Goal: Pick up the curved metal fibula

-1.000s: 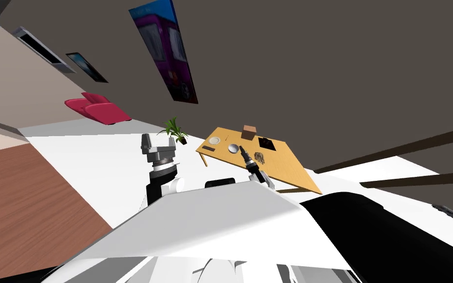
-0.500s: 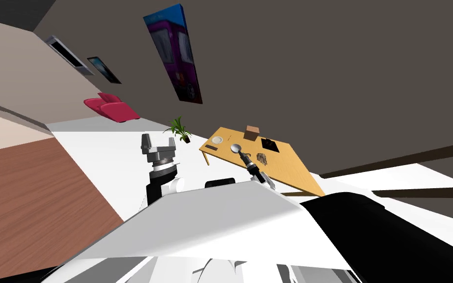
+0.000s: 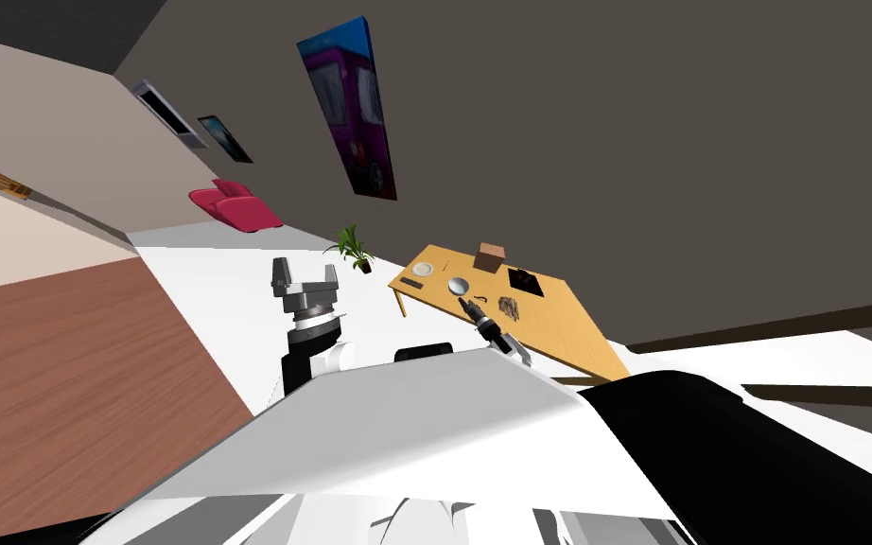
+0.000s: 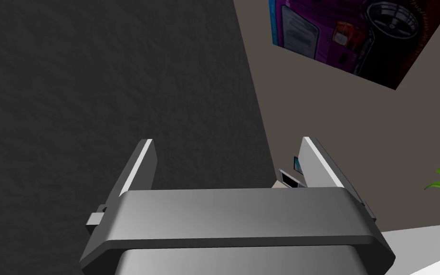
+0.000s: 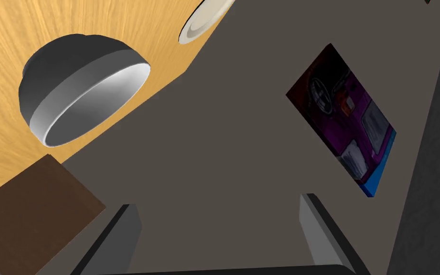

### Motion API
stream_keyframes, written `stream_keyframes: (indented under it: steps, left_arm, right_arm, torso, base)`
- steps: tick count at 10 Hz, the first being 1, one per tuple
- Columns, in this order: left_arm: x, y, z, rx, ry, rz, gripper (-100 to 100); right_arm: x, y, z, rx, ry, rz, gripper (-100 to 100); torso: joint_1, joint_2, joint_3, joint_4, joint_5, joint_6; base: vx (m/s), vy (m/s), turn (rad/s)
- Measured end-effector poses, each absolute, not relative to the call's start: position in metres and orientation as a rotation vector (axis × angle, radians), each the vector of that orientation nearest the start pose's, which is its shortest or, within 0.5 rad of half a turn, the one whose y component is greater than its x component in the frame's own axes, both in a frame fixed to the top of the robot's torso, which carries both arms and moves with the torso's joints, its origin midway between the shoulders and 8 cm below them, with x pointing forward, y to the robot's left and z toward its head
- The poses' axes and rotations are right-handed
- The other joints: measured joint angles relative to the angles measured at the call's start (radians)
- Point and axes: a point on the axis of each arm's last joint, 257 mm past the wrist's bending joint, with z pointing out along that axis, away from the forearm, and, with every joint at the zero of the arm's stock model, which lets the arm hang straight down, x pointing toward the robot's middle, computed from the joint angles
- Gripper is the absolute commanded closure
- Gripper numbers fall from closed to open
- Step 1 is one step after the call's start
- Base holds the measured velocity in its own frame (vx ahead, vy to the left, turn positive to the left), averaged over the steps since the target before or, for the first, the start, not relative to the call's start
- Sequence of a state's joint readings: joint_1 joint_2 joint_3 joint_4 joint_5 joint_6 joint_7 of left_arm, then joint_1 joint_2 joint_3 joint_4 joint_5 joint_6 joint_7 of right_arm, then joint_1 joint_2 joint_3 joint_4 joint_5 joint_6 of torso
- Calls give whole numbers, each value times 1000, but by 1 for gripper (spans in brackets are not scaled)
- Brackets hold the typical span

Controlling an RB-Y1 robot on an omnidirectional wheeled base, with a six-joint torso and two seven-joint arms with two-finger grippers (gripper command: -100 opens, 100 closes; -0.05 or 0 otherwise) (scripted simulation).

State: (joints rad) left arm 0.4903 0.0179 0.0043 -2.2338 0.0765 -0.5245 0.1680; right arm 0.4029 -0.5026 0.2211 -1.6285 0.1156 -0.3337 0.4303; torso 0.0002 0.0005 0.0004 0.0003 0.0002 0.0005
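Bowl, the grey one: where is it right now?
In the head view the bowl sits on the wooden table, next to the white plate, just ahead of the right gripper.

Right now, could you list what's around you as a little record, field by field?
table: wooden, ahead to my right
on it: grey bowl, white plate, brown box, brown clump, black mat
fibula: probably the small dark curve between bowl and clump
right gripper: open, near the bowl
left gripper: open, raised, away from the table
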Motion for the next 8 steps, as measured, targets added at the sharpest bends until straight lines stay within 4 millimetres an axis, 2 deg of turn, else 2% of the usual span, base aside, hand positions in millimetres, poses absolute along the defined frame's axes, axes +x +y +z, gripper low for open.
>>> stream_keyframes:
  steps: [2,5,8]
  left_arm:
    - [348,289,12,-767,535,-1500,0]
    - [348,289,12,-767,535,-1500,0]
    - [348,289,12,-767,535,-1500,0]
  right_arm:
    - [385,-280,-344,272,1786,614,-100]
    - [370,-303,-382,163,1898,496,-100]
    - [351,-336,-418,27,2011,361,-100]
  torso:
    - [0,0,0,0,0,0]
    - [1,0,0,0,0,-1]
    - [2,0,0,0,1,0]
  base:
    - [-10,27,107]
    - [-9,30,105]
    - [-5,38,156]
